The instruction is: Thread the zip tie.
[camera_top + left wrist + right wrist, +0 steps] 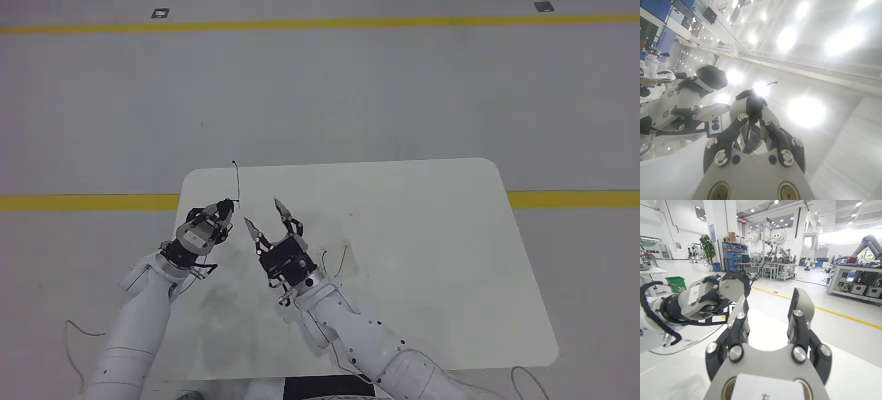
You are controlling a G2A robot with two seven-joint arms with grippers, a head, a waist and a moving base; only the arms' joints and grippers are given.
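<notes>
The zip tie (237, 180) is a thin black strip standing out from my left gripper (226, 208), which is shut on its lower end above the table's left side. In the left wrist view the closed fingertips (748, 98) pinch the tie (772, 83), whose free end curves away. My right gripper (265, 220) hangs just to the right of the left one, open, with nothing between its fingers. In the right wrist view the open gripper (770, 306) points past the left gripper (734, 285), and the tie (761, 269) slants up from it.
The white table (430, 220) has rounded corners and bare room to the right of both arms. A thin cable (345, 258) loops beside the right forearm. Grey floor with yellow lines (560, 199) surrounds the table.
</notes>
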